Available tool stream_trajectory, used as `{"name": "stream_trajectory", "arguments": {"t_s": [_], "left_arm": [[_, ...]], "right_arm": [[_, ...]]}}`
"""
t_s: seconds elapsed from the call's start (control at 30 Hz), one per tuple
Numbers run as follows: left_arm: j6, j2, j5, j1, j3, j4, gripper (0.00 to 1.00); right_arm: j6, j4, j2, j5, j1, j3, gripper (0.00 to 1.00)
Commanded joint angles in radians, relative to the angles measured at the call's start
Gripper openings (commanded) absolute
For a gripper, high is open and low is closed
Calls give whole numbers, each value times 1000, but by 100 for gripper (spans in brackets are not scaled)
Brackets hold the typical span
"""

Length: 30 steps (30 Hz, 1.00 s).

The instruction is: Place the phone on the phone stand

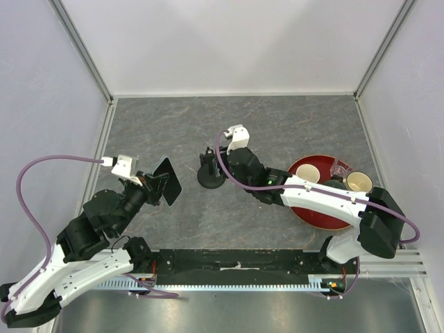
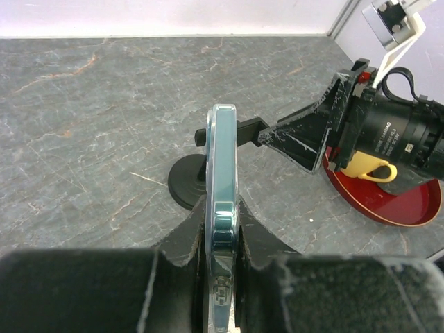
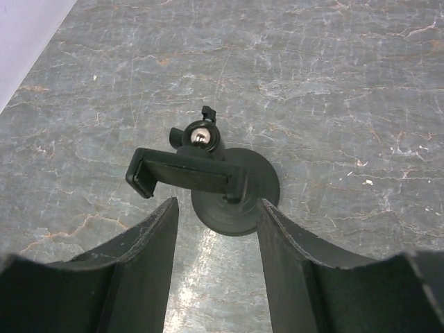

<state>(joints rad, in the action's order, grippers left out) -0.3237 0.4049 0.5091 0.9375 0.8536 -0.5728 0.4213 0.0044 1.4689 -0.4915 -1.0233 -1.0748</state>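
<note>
Left of centre in the top view, the left gripper (image 1: 154, 184) is clamped on the phone (image 1: 168, 182), which appears clear of the table (image 1: 291, 132); the left wrist view shows the phone edge-on, pinched at its lower part between the two fingers, its upper part free and pointing toward the stand (image 1: 210, 173); so the pick-up looks done. At the middle of the top view the stand sits upright on its disc base, near the phone but apart from it, its clamp empty; the placing itself is not yet done. Just right of the stand the right gripper (image 3: 218, 211) hangs with its jaws spread wide, one finger to each side of the base in the right wrist view, gripping nothing; whether a finger touches the stand cannot be told, though in the left wrist view one tip comes very close to the clamp's end; it seems set to steady the stand. What is left, by this reading: carry the phone across the gap, line it up with the clamp, seat it and let go. At the right of the top view a red plate (image 1: 326, 215) with cups (image 1: 359, 182) sits apart from all this.
</note>
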Motion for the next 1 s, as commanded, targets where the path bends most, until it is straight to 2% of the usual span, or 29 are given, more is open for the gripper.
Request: {"name": "stream_trajectory", "arguments": {"t_s": [0.0,0.17,0.37,0.7,0.97], "left_arm": [[-38,8,-40,-2,4,97,2],[-44,9,-53,-2,1,97,2],[-40,17,-76,-2,1,108,2],[-34,41,-93,-2,-4,122,2],[-38,69,-115,-2,4,134,2]], "right_arm": [[-21,32,11,39,26,-10,56],[-45,32,37,96,46,-23,55],[-61,37,60,119,49,-30,50],[-102,49,93,56,54,-40,33],[-112,48,57,54,54,-39,35]]}}
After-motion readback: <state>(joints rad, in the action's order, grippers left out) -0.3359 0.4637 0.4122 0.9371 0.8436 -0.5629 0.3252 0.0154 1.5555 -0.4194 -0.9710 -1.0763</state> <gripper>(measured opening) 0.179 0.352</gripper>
